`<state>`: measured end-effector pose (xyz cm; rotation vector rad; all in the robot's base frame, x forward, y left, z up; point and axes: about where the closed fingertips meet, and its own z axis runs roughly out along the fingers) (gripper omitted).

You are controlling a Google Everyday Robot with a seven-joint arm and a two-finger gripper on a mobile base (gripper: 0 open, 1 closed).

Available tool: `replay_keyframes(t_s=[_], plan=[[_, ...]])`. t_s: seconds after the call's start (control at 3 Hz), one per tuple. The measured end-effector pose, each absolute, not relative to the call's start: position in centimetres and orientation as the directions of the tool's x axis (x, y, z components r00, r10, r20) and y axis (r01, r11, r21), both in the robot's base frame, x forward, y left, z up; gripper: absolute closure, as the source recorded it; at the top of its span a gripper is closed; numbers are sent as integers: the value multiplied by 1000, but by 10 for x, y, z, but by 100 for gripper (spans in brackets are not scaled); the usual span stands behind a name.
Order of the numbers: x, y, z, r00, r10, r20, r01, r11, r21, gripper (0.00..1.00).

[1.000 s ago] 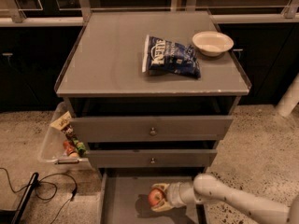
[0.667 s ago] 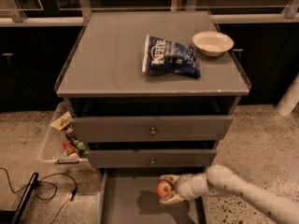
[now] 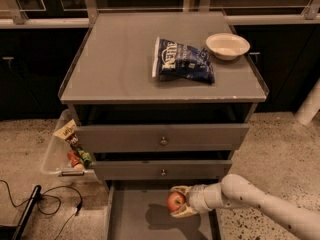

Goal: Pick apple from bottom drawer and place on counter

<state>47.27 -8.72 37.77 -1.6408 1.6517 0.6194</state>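
The small red apple (image 3: 175, 201) is held in my gripper (image 3: 181, 202), whose fingers (image 3: 182, 213) are shut on it from the right. The gripper holds the apple a little above the floor of the open bottom drawer (image 3: 137, 219), where its shadow falls. My white arm (image 3: 260, 204) reaches in from the lower right. The grey counter (image 3: 120, 59) on top of the cabinet is well above the gripper, past the two upper drawers.
On the counter lie a blue chip bag (image 3: 183, 60) and a white bowl (image 3: 227, 45) at the right. A clear bin (image 3: 62, 154) with snacks hangs at the cabinet's left. Black cables (image 3: 45, 204) lie on the speckled floor at the lower left.
My gripper has lifted the apple up off the drawer floor and drawn it slightly right.
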Motion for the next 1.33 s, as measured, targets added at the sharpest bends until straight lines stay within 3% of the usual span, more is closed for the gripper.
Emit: replay_keyframes(t_s=[0.67,1.33], plan=[[453,-56,535,256,-665,-702,-941,-3,-340,100],[496,-73,744,421,-658,-624,-848,-41,-529,100]])
